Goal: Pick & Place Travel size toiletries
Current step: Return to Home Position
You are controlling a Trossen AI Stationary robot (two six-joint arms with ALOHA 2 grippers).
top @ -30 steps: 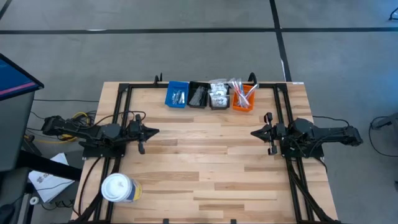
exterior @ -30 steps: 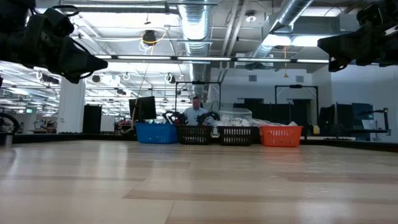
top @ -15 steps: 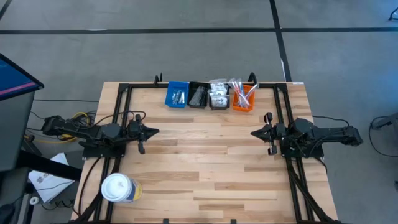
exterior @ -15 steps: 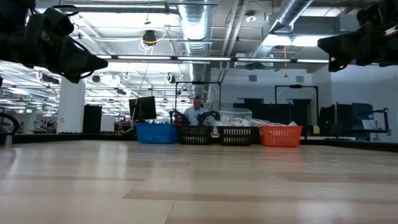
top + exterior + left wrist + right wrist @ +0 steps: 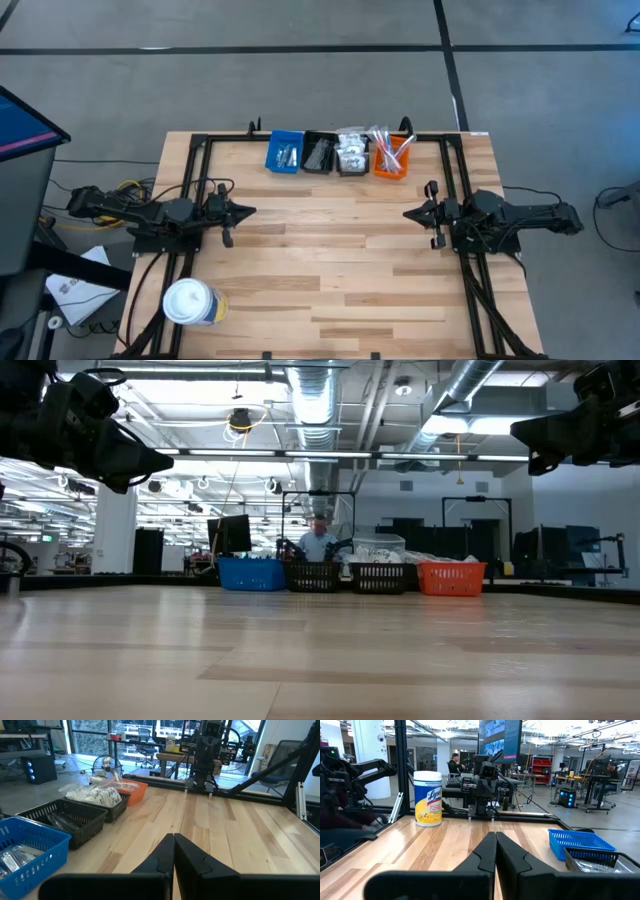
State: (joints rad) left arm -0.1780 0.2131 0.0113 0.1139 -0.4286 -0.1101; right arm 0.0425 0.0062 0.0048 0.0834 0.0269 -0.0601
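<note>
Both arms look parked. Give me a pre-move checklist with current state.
1. Left pincer shut and empty: ok, fingers together, nothing between them in the left wrist view.
2. Right pincer shut and empty: ok, same in the right wrist view.
3. No loose toiletries on the table: ok, none seen in the high view.
4. Contents below bin rims: not ok, sachets heap above their black bin.
5. Lysol tub apart from the arms: ok, upright at the near left corner.
</note>
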